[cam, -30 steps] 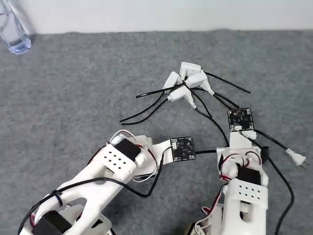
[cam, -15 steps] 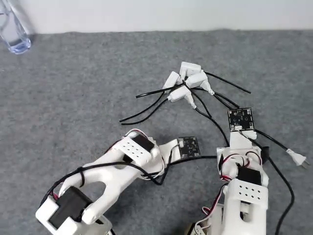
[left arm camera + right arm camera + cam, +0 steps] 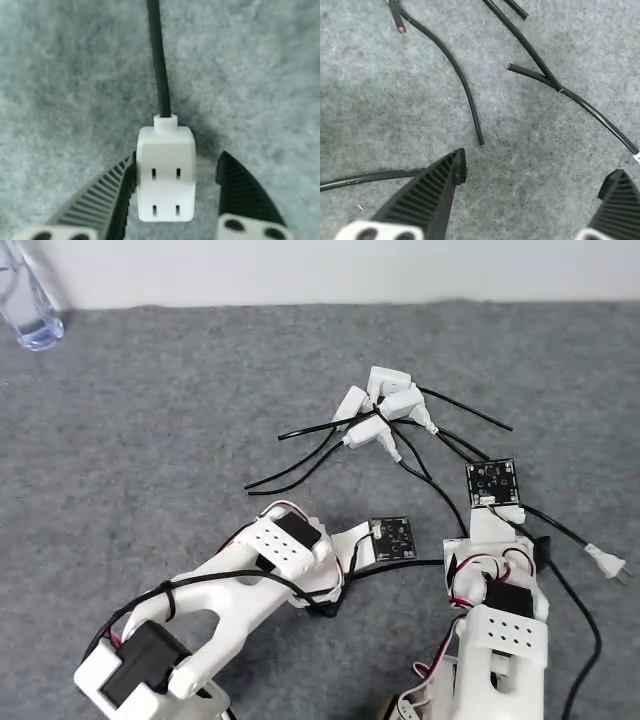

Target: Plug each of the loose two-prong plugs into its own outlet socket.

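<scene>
A white outlet socket (image 3: 165, 172) with two pairs of slots lies on the grey carpet, its black cable (image 3: 157, 55) running straight away from it. My left gripper (image 3: 177, 159) is open around this socket: one ribbed finger (image 3: 120, 187) sits against its side, the other stands a little apart. In the high view the left gripper (image 3: 352, 548) is low near the centre. My right gripper (image 3: 538, 166) is open wide over bare carpet and loose black cables (image 3: 455, 75). A cluster of white plug and socket bodies (image 3: 378, 408) lies beyond both arms. One loose two-prong plug (image 3: 608, 563) lies at the right.
Black cables (image 3: 300, 465) fan out from the cluster towards the arms. A cable (image 3: 415, 562) runs between the two arms. The right gripper (image 3: 495, 520) sits close beside the left one. A clear glass (image 3: 30, 300) stands at the far left corner.
The left arm has swung and pushed its gripper a little to the right over the carpet. The right arm has not moved.
</scene>
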